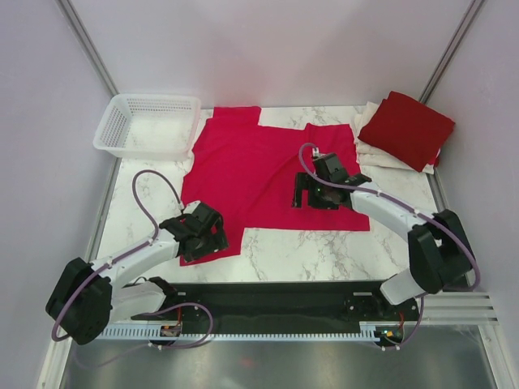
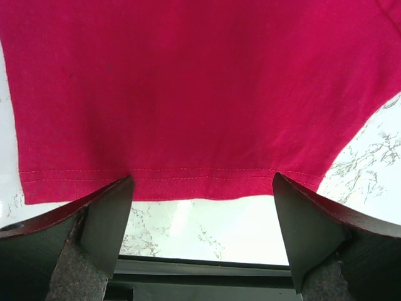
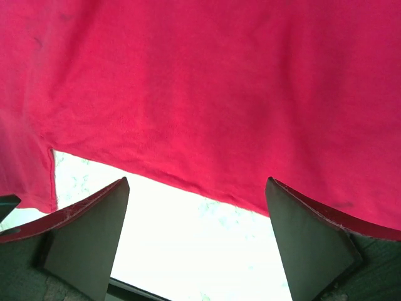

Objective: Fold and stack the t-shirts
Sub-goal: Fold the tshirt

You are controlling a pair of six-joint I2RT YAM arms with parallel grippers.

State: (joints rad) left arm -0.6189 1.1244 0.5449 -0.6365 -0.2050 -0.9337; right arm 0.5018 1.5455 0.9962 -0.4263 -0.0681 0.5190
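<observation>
Left claw (image 2: pixel 202 177): fingers spread, empty. The hem of the crimson t-shirt (image 1: pixel 251 170) lies just ahead of its tips. Right claw (image 3: pixel 197 180): also spread, with a shirt edge just ahead. The shirt lies flat and open. Beyond the right claw, a folded dark red shirt (image 1: pixel 405 128) sits on folded white shirts (image 1: pixel 375 151). Judgement: the stack is begun; the crimson one is left to fold and add.

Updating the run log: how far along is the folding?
Done: dark red folded shirt stacked on white folded shirts. In hand: bright crimson cloth t-shirt spread flat, left pincer and right pincer open at its edges. Left: fold it, stack it.
</observation>
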